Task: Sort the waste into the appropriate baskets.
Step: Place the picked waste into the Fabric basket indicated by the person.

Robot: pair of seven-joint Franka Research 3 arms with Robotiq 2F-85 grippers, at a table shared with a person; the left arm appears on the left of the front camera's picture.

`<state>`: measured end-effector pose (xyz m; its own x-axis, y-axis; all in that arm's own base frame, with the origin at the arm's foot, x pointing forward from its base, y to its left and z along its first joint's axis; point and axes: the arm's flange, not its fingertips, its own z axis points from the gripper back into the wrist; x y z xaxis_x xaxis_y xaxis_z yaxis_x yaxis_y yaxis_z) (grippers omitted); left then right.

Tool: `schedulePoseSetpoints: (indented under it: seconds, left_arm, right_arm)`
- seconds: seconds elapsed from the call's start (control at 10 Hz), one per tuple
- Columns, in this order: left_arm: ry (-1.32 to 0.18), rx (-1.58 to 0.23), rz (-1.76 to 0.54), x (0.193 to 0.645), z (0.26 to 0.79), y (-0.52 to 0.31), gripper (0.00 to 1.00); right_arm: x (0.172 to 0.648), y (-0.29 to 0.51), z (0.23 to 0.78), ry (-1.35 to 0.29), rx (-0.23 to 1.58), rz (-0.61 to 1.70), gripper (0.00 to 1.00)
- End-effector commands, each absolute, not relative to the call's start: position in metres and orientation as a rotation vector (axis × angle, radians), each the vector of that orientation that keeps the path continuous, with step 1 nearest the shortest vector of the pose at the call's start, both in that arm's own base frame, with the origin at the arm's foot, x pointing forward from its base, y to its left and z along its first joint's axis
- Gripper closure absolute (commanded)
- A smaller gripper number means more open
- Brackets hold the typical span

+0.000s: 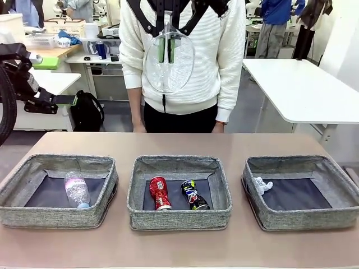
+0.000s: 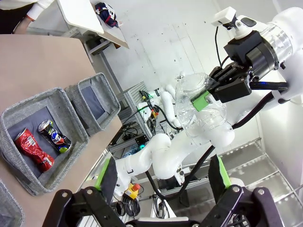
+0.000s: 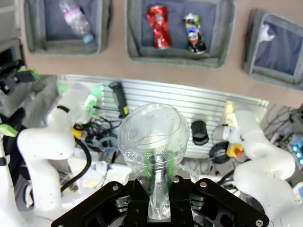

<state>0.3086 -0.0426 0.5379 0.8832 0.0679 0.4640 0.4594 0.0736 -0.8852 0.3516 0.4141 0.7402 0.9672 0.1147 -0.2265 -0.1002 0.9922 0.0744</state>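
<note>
High up, short of the table's near edge, my right gripper (image 1: pixel 166 47) is shut on a clear plastic cup (image 1: pixel 169 70), which hangs mouth-forward in front of the person. In the right wrist view the cup (image 3: pixel 154 135) is pinched by its base in that gripper (image 3: pixel 158 189). Three grey baskets stand in a row. The left one (image 1: pixel 50 217) holds a clear plastic bottle (image 1: pixel 76 189). A red can (image 1: pixel 159 193) and a dark can (image 1: pixel 194 195) lie in the middle one (image 1: pixel 179 219). The right one (image 1: pixel 308 219) holds a white paper ball (image 1: pixel 262 185). My left gripper (image 1: pixel 56 81) is open and holds nothing, off the table's left side.
A person in a white sweater (image 1: pixel 224 56) stands at the table's far edge, arms down. Bare brown tabletop (image 1: pixel 179 143) lies between the baskets and the person. A white table (image 1: pixel 303 89) stands behind at the right.
</note>
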Motion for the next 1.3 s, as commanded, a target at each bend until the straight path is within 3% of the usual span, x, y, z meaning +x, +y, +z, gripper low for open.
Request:
schedulePoseSetpoints:
  seconds: [0.0, 1.2]
  left_arm:
    - [-0.463, -1.500, -0.328, 0.3067, 0.5379, -0.0447, 0.00]
    - [-0.463, -1.500, -0.328, 0.3067, 0.5379, -0.0447, 0.00]
  right_arm:
    - [0.3510, 0.4137, 0.7412, 0.241, 0.073, 0.110, 0.89]
    - [0.3510, 0.4137, 0.7412, 0.241, 0.073, 0.110, 0.89]
